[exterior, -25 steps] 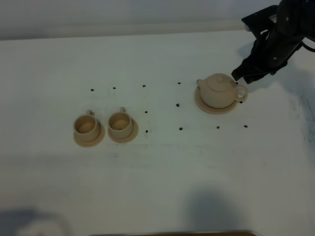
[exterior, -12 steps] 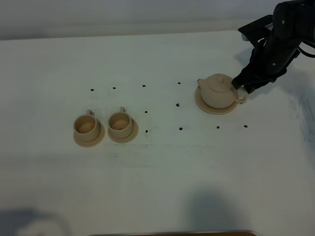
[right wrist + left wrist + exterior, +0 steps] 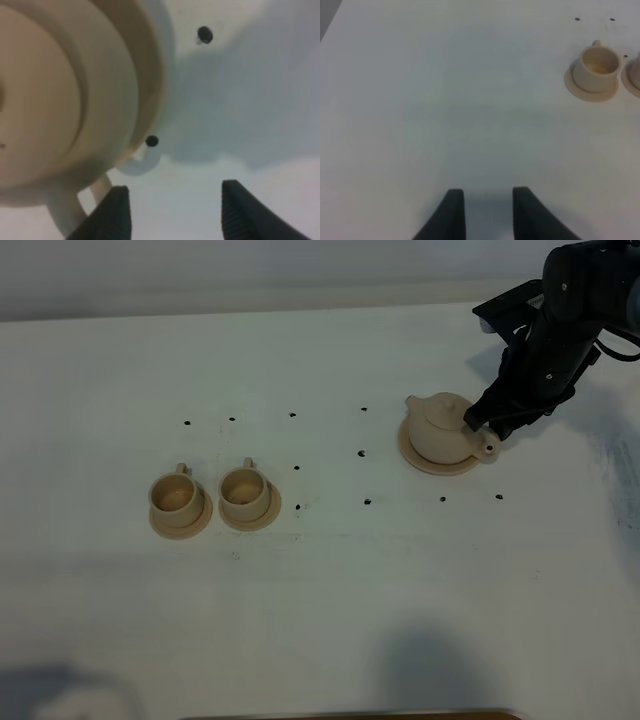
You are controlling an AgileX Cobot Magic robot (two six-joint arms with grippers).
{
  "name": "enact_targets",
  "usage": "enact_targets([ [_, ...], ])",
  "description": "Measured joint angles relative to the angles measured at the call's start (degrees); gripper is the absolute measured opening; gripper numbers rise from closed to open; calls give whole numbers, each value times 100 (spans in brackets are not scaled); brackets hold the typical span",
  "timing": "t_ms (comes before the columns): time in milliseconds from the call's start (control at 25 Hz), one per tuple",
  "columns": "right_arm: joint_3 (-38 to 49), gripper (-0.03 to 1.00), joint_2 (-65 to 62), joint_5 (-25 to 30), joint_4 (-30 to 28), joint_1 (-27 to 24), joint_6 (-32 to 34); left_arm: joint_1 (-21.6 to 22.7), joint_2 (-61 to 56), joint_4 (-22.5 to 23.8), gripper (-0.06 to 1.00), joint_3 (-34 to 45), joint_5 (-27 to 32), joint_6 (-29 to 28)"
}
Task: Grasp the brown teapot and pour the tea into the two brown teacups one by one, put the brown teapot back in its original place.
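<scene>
Since the earlier frame, the right pincer (image 3: 482,426) has been lowered and brought in against the handle side of the brown teapot (image 3: 440,428), though the handle is still seen in the high view.

Teapot: upright, lid on, seated on the original place (image 3: 424,466), toward the far right of the desk. It has not been lifted.

Teacups: the two brown teacups (image 3: 177,497) (image 3: 245,492) are seen side by side on their saucers, well apart from the teapot, toward the left half of the desk. No tea can be made out in them.

Progress: judged to be at the grasp step only. Both pours and the return of the teapot are left.

Right pincer (image 3: 174,189): jaws wide, nothing held. In the wrist view the handle (image 3: 62,215) lies just beside one finger; whether it is touched cannot be told.

Left pincer (image 3: 487,200): jaws drawn close, empty, over bare desk (image 3: 420,100).
</scene>
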Motion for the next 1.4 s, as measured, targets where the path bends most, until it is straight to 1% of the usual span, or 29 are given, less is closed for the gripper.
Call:
enact_targets([
  [480,0,41,-67,264,281,19,-62,0,0,0,30,0,0,0],
  [1080,0,41,-110,561,304,24,-77,0,0,0,30,0,0,0],
  [1400,0,41,-110,667,492,24,-208,0,0,0,30,0,0,0],
])
